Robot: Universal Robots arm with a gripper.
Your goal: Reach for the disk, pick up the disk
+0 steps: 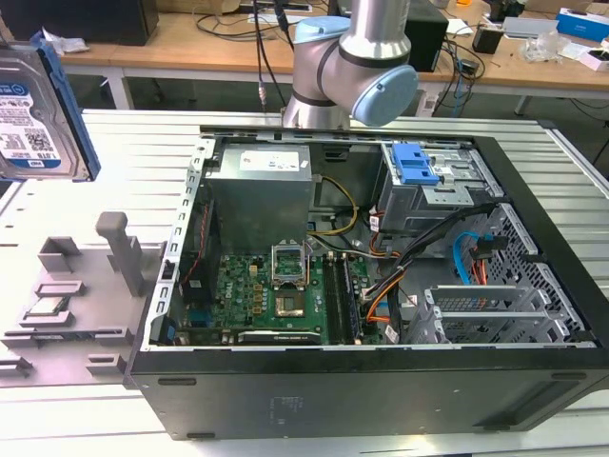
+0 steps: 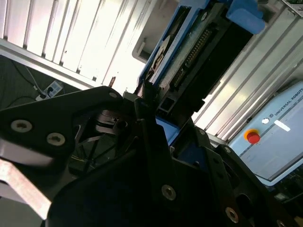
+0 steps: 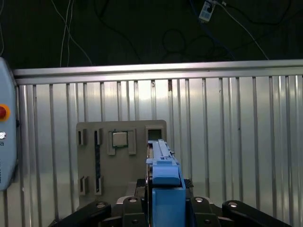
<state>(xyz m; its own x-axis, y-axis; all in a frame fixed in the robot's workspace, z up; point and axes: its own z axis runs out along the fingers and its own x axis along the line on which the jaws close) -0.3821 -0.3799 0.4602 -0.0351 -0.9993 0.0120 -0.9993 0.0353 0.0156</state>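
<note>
In the exterior view the disk (image 1: 36, 114) hangs at the upper left of the frame, up off the slatted bench (image 1: 143, 143). Its label face shows, and a blue rail (image 1: 68, 100) runs down the edge nearer the frame's centre. Below it, at lower left, a grey fixture plate (image 1: 86, 286) lies on the bench with a small square chip (image 1: 48, 309) seated in it. The open computer case (image 1: 381, 390) stands across the middle and right: a grey power supply (image 1: 262, 186) in the upper middle, a green motherboard (image 1: 252, 295) below that, and a blue latch (image 1: 414, 164) on the drive cage right of centre. The arm (image 1: 357, 57) stands at top centre, behind the case.

In the second wrist view the black body of the claw (image 2: 150, 101) lies across the lower left and centre. Its fingers (image 2: 142, 111) are clamped on the end of the disk (image 2: 191, 49), which runs edge-on toward the upper right with its circuit board showing. A pendant (image 2: 279, 142) with a red button sits at the right edge.

In the first wrist view the pendant (image 3: 5, 151) is at the left edge and the fixture plate (image 3: 90, 161) with its chip (image 3: 119, 138) lies left of centre. At bottom centre the disk (image 3: 161, 151) stands edge-on, gripped in the claw (image 3: 164, 187), above the bench (image 3: 236, 142)
</note>
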